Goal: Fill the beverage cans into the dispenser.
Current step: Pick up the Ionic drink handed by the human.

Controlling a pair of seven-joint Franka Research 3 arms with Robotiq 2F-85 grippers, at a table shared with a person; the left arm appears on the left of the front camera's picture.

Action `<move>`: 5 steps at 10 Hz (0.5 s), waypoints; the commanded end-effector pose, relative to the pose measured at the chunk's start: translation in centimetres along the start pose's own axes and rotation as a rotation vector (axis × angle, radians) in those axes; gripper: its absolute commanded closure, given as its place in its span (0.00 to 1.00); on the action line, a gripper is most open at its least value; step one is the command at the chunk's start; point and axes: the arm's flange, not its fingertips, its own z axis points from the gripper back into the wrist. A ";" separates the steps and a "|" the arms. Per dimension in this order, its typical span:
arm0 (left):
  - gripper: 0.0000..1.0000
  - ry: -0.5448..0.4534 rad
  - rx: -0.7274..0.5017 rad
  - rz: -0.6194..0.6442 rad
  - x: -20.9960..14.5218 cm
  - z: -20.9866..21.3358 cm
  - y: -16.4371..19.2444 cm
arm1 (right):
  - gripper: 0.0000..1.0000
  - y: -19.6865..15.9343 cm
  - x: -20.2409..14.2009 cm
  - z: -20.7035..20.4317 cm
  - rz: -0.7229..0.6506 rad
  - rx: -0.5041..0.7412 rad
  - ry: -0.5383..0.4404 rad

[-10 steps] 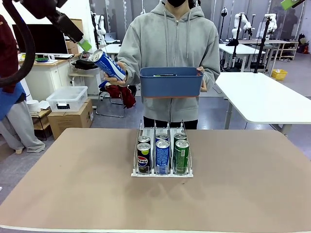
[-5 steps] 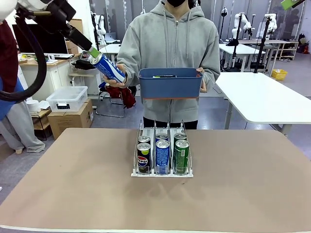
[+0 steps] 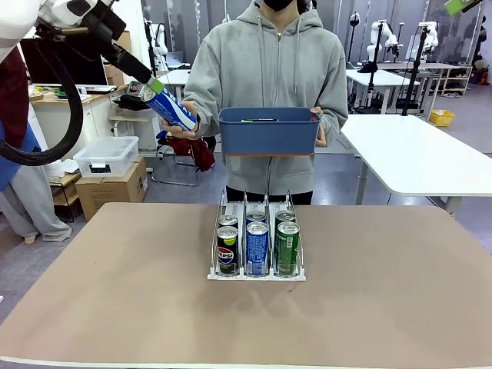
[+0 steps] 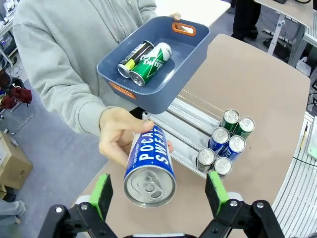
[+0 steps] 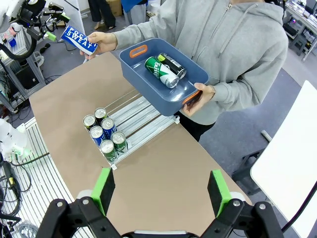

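Straddling the silver top of a blue can (image 4: 148, 168), the left gripper (image 4: 158, 194) is seen w/ jaws wide apart, one on each side & a gap left to both, so nothing is gripped yet. The can is offered lid-first by the person's hand (image 4: 119, 141), which is kept low on the body, prob. so the upper part is left free for the grip. It is held in the air beyond the far edge of the table (image 3: 115, 307), left of the middle.

The blue bin (image 4: 148, 94) is carried in the person's other hand (image 5: 200, 94) at chest height past the far edge, behind the dispenser (image 3: 257, 276). A green can (image 4: 151, 62) & a black can (image 4: 132, 58) are laid flat in it, as stock to be handed over. The dispenser is set mid-table near the far edge. Six cans (image 3: 257, 244) are lined up two per lane at its front end, toward the robot's edge, w/ the rear of the lanes left free for loading.

The right gripper (image 5: 161, 191) is parked high over the table, jaws apart, nothing btw them.

Step judged: handover. Closing on the blue can is called for next.
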 end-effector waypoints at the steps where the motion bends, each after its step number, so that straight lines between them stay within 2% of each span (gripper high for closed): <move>1: 0.00 0.008 -0.005 -0.003 -0.2 -0.5 0.5 | 0.00 0.1 -0.1 0.0 -0.001 0.003 0.001; 2: 0.00 0.003 -0.028 0.034 -0.3 -1.3 1.2 | 0.00 0.1 -0.1 0.0 -0.001 0.003 0.001; 5: 0.00 0.006 -0.027 0.044 -0.7 -2.7 2.2 | 0.00 0.1 -0.1 0.0 -0.001 0.003 0.001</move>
